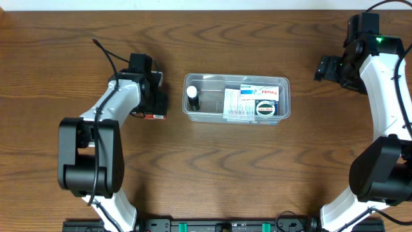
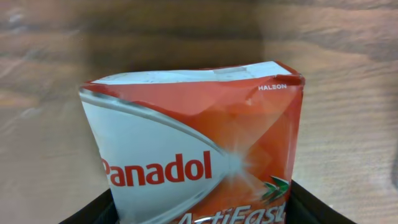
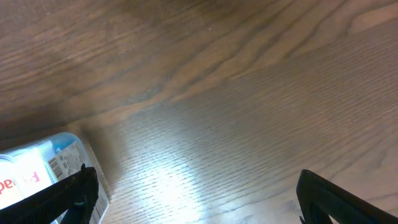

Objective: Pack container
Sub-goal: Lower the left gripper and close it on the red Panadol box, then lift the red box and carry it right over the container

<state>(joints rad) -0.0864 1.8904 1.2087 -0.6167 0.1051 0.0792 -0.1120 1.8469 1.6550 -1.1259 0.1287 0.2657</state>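
Wooden table (image 1: pixel 225 167) holds the clear rounded container (image 1: pixel 235 76), part-filled; left fingers (image 2: pixel 317 206) clamp a Panadol packet (image 2: pixel 199 149), right fingers (image 3: pixel 62 196) gape wide.

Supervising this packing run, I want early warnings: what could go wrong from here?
The Panadol box in the left gripper already looks creased; the grip may crush it further. The container already holds a blue-and-white box and a small bottle, so the new box may jam or knock the bottle.
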